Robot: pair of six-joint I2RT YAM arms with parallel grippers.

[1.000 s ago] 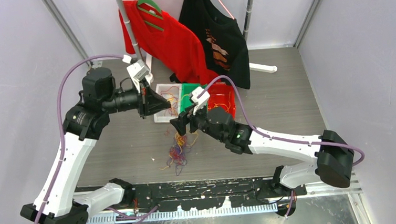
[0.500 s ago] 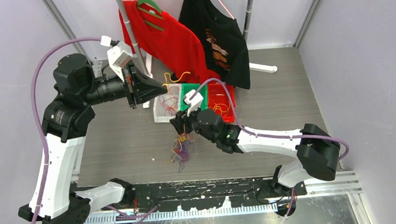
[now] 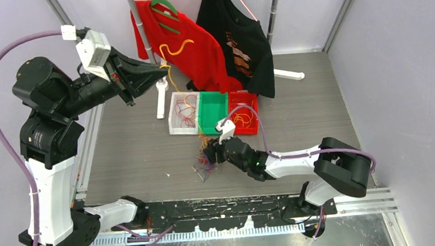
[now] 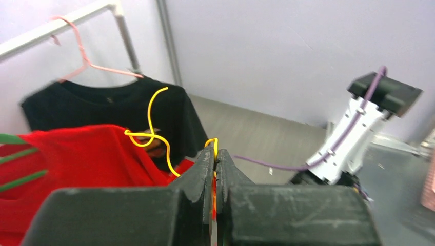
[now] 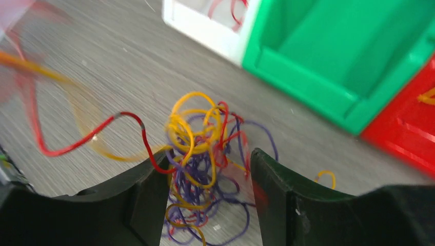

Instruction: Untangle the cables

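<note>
Clenching a yellow cable [image 4: 149,108], left pincer [image 4: 215,154]; right pincer [image 5: 208,157] straddles tangle [image 5: 195,130], grip unclear

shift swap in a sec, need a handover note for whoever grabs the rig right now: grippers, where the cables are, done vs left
Left gripper: fingers shut on one yellow cable, held high beside the hanging red shirt.
Right gripper: fingers open, low over the table, straddling the tangle.
Cables: red strands in the white bin, orange-yellow ones in the red bin; purple, yellow and red ones knotted in the tangle.
Done: some strands binned, one yellow cable in the grip.
Left: drop off the yellow cable, then pick the rest apart.
</note>
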